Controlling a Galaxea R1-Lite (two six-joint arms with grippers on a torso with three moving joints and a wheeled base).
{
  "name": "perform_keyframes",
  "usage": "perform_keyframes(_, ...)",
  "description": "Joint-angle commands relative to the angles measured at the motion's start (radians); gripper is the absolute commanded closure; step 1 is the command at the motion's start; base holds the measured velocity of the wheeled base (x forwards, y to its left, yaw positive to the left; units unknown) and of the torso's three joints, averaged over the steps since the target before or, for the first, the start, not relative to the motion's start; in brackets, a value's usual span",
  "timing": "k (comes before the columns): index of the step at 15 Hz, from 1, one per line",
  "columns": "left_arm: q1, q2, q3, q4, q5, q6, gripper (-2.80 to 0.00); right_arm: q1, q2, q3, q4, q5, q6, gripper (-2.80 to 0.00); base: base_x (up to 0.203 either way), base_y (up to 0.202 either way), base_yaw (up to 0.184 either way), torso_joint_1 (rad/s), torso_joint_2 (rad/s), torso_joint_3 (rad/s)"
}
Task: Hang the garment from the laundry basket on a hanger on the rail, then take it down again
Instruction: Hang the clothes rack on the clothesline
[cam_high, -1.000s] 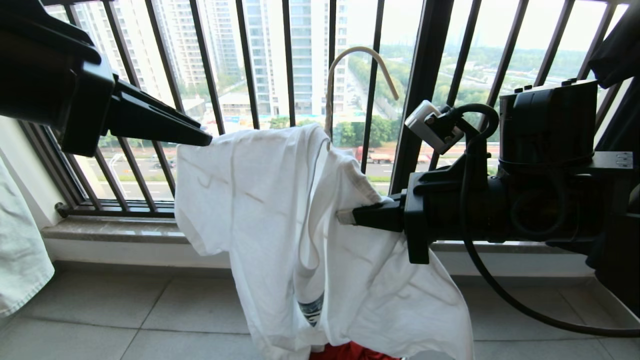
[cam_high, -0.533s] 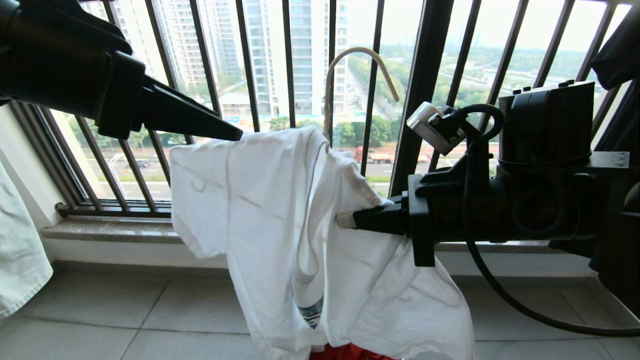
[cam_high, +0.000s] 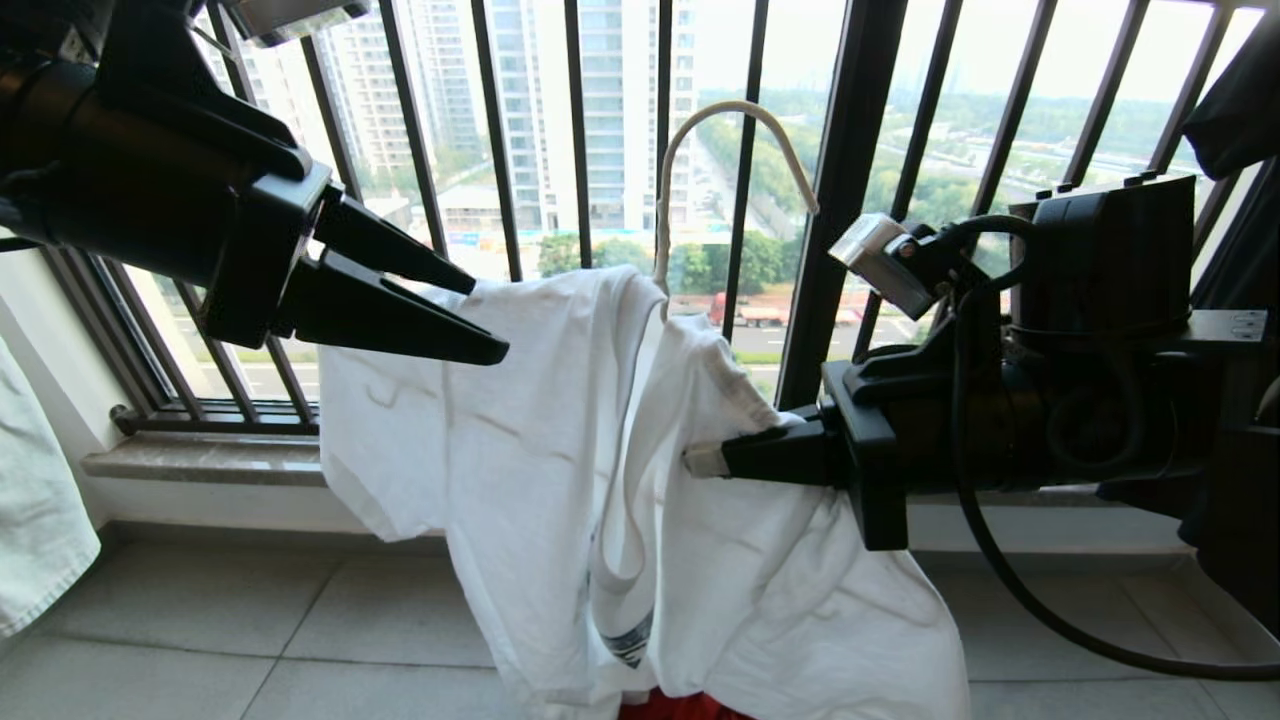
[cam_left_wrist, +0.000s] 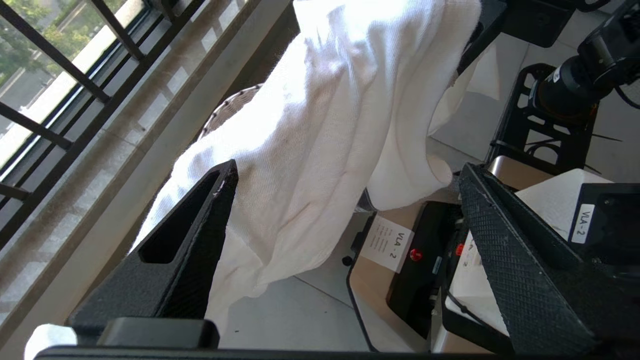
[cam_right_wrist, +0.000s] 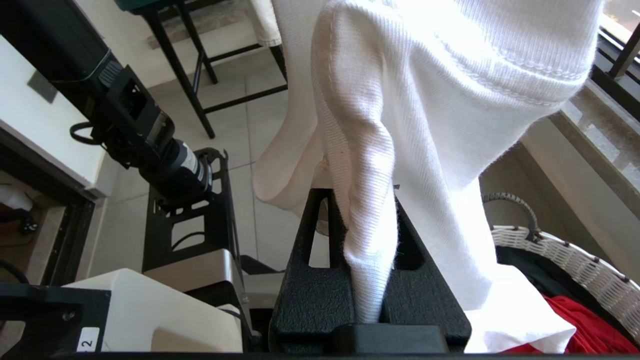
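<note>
- The garment (cam_high: 560, 450) hangs mid-frame, draped over the hanger (cam_high: 735, 125), whose hook rises free at top centre; dressing step, rail unseen.
- The right gripper (cam_high: 700, 460), centre-right, is clamped on a shirt fold.
- The left gripper (cam_high: 490, 320), upper left, is spread, empty; next it must regrip.

Red garment (cam_right_wrist: 590, 325) below; black window railing (cam_high: 580, 130) behind.

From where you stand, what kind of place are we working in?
Probably an enclosed balcony or laundry nook high up in an apartment block: a black barred window looks out on towers and a road far below, the floor is tiled, and a woven laundry basket holds clothes.
</note>
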Motion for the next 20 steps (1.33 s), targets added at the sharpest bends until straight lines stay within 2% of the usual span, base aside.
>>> perform_keyframes(1,0.0,-0.006,0.014,0.022,-0.046,0.019,-2.8,0.002,-0.017,0.007,0.0,0.014,-0.001,0.0,0.0,0.0,0.0,0.0,0.0,0.0)
perform_keyframes(3,0.002,0.001,0.022,0.02,-0.06,0.064,-2.8,0.002,-0.027,0.01,0.0,0.017,-0.001,0.0,0.0,0.0,0.0,0.0,0.0,0.0)
perform_keyframes(9,0.018,-0.098,0.033,-0.008,-0.061,0.079,-2.8,0.002,-0.033,0.016,0.0,0.034,-0.002,0.0,0.0,0.0,0.0,0.0,0.0,0.0)
perform_keyframes(14,0.019,-0.051,0.053,-0.008,-0.06,0.108,-2.8,0.006,-0.037,0.017,0.0,0.04,-0.002,0.0,0.0,0.0,0.0,0.0,0.0,0.0)
perform_keyframes(20,0.02,0.056,0.012,-0.029,-0.068,0.217,-2.8,0.005,-0.038,0.019,0.0,0.051,-0.002,0.0,0.0,0.0,0.0,0.0,0.0,0.0)
